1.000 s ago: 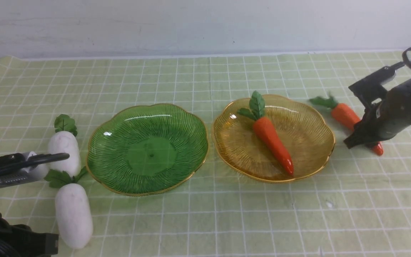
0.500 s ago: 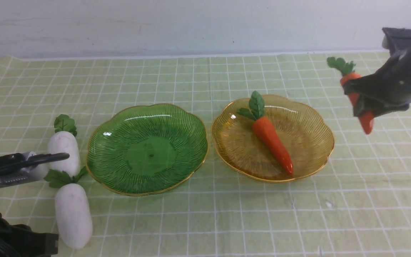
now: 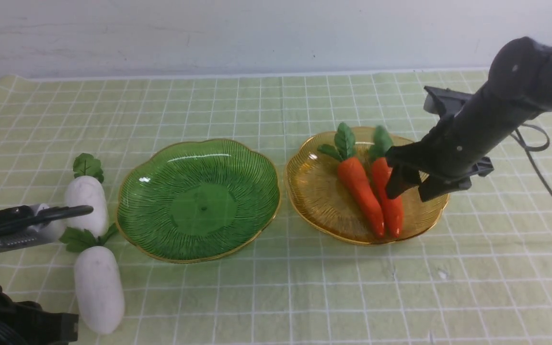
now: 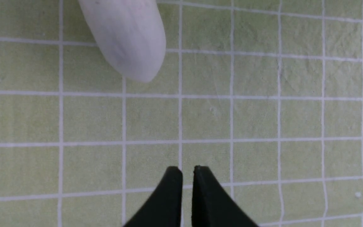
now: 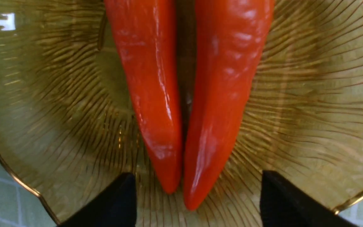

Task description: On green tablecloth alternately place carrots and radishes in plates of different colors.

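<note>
Jaws of the right gripper (image 3: 412,191) stand spread above the amber plate (image 3: 314,196), gripping nothing; two carrots (image 3: 361,194) lie side by side in that plate; one green plate (image 3: 199,201) sits just left of it; two radishes (image 3: 86,199) lie farther left on the cloth (image 3: 257,297); left gripper (image 4: 187,171) jaws pressed together, empty.

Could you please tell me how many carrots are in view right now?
2. Both lie side by side in the amber plate: the left carrot and the right carrot, just below the open right pincer. None looks hidden.
</note>
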`<move>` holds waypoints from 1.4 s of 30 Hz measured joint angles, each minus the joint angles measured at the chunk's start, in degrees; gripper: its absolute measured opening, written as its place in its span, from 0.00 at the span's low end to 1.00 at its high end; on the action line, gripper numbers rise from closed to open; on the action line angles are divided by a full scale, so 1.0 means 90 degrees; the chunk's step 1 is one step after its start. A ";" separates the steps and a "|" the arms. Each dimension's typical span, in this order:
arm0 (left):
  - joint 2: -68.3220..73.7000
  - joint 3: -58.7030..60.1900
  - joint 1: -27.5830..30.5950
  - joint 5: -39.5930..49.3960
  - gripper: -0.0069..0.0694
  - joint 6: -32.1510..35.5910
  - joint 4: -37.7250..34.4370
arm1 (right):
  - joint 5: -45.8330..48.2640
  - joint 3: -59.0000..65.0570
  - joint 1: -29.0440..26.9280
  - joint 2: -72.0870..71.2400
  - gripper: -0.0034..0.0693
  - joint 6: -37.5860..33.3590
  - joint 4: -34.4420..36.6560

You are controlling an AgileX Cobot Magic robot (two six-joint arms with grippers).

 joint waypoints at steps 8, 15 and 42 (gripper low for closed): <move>0.0000 0.0000 0.0000 -0.0091 0.17 -0.0006 0.0006 | 0.1305 -0.0387 0.0000 -0.0049 0.83 0.0016 -0.0261; 0.0000 0.0000 0.0000 -0.0545 0.41 -0.0263 0.0036 | 0.1366 0.0050 0.0383 -0.1384 0.39 0.0022 -0.0501; 0.3799 -0.0043 0.0000 -0.3576 0.72 -0.0855 0.0177 | 0.1038 0.3805 0.0880 -0.6029 0.03 -0.0431 -0.1007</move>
